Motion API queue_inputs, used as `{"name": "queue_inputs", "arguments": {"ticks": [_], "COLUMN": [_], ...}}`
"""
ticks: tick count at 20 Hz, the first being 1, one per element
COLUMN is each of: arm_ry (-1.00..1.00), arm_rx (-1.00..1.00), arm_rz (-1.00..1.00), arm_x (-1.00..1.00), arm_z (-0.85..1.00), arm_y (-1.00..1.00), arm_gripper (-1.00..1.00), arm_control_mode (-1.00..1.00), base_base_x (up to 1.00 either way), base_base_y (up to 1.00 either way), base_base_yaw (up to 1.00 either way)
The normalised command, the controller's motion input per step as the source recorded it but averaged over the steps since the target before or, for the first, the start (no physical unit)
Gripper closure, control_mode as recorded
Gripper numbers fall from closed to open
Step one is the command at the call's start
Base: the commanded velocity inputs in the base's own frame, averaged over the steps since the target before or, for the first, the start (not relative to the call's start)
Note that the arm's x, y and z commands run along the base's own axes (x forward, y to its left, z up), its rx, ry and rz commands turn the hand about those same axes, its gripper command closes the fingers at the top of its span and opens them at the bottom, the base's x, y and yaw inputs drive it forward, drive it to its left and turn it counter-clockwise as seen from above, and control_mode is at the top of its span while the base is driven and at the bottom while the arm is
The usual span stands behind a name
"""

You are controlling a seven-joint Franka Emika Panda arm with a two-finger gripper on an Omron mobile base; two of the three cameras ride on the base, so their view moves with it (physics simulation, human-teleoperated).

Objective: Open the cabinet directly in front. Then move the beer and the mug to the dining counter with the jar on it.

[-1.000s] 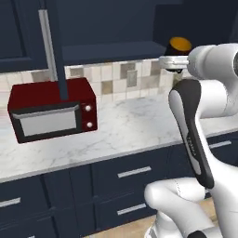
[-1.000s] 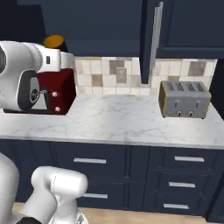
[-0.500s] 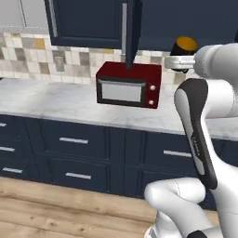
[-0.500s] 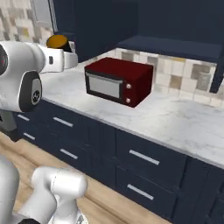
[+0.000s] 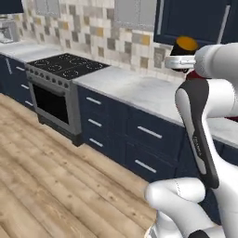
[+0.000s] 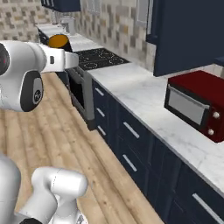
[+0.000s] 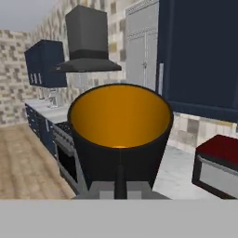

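While the hand (image 7: 120,186) stays pinched on the mug (image 7: 121,135), the black cup with its orange-yellow interior sits at the centre of the hand view. From the left base camera the mug (image 5: 186,45) shows at upper right, above the marble surface (image 5: 139,90); from the right base camera it (image 6: 59,41) shows at upper left. A red microwave (image 6: 199,105) rests on the surface at right; a stove (image 5: 65,65) lies at upper left.

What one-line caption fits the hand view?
Gripper shut on the mug, facing stove and red microwave.
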Motion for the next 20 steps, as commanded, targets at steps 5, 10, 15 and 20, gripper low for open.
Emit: {"name": "queue_inputs", "arguments": {"ticks": [5,10,15,20], "arm_ry": [0.0,0.0,0.0,0.0], "arm_rx": [0.0,0.0,0.0,0.0], "arm_rz": [0.0,0.0,0.0,0.0], "arm_x": [0.0,0.0,0.0,0.0], "arm_z": [0.0,0.0,0.0,0.0], "arm_y": [0.0,0.0,0.0,0.0], "arm_gripper": [1.0,1.0,1.0,1.0], "arm_control_mode": [1.0,1.0,1.0,1.0], "base_base_x": [-0.14,-0.23,-0.17,0.35], "base_base_y": [0.01,0.02,0.04,0.1], "base_base_yaw": [0.92,0.91,0.2,0.0]}}
